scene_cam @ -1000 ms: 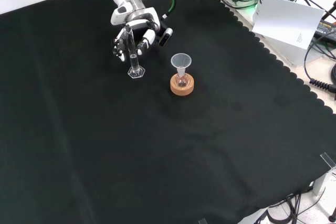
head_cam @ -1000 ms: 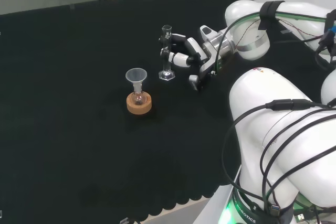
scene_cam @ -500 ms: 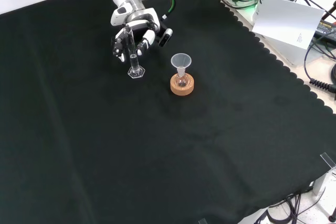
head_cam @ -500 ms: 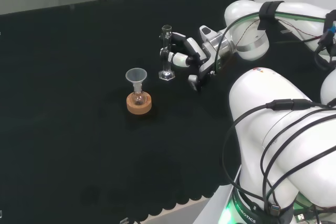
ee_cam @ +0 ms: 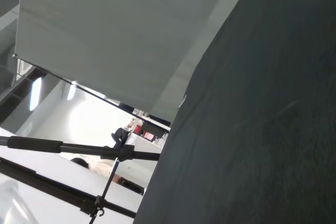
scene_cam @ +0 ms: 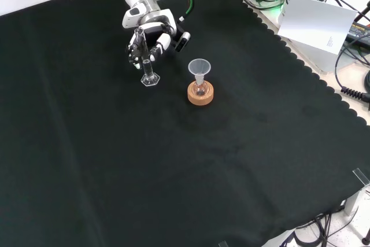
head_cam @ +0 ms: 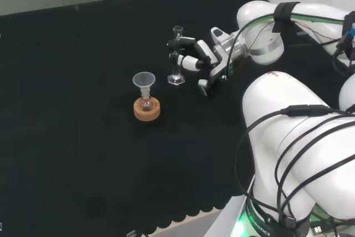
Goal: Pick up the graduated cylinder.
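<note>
The graduated cylinder (head_cam: 176, 65) is a slim clear tube on a hexagonal foot, upright on the black cloth at mid-bench in the head view. My hand (head_cam: 206, 58) reaches it from the right there, and its fingers (head_cam: 182, 41) are curled round the tube's upper part. In the front view the hand (scene_cam: 148, 32) comes down from the top and covers the upper tube. The cylinder's lower part and foot (scene_cam: 150, 79) show below the fingers. The foot looks to rest on the cloth.
A small round flask with a clear funnel in it stands on a cork ring (head_cam: 147, 110) (scene_cam: 200, 93), close beside the cylinder. The arm's white links (head_cam: 294, 137) rise at the head view's right. Paper and cables (scene_cam: 315, 21) lie past the cloth's scalloped edge.
The fingers have curled in round the cylinder's tube. Its top has shifted slightly toward the hand; the foot stays in place.
</note>
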